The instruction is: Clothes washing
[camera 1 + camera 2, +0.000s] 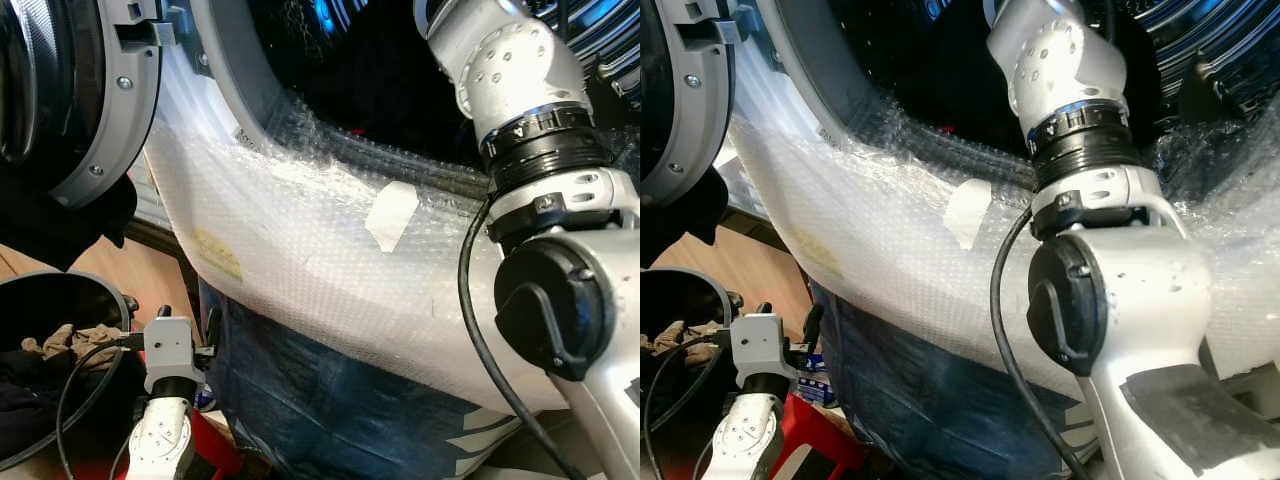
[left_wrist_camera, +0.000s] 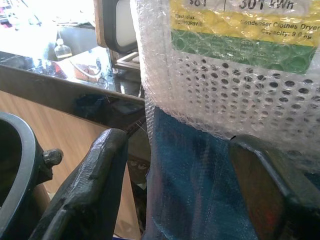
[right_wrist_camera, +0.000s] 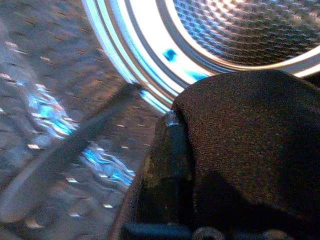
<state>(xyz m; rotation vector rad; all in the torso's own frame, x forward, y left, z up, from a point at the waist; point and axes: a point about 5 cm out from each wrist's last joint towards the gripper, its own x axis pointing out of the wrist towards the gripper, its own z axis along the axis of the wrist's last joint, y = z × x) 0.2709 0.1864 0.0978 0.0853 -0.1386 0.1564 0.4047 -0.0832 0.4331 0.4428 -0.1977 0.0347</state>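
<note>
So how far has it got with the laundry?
Done: the machine's door stands open. In hand: the right claw is inside the drum, shut on a dark garment. Left: more clothes wait in the basket by the open left claw.

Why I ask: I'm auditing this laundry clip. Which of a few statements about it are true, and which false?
1. The machine's round grey-rimmed door stands open. True.
2. The right pincer holds dark knitted fabric at the shiny perforated metal drum. True.
3. The machine's front is bare painted metal. False: clear bubble wrap covers it.
4. The left pincer grips a crumpled beige cloth. False: the left pincer is open and empty; the crumpled beige cloth lies in the round dark basket.
</note>
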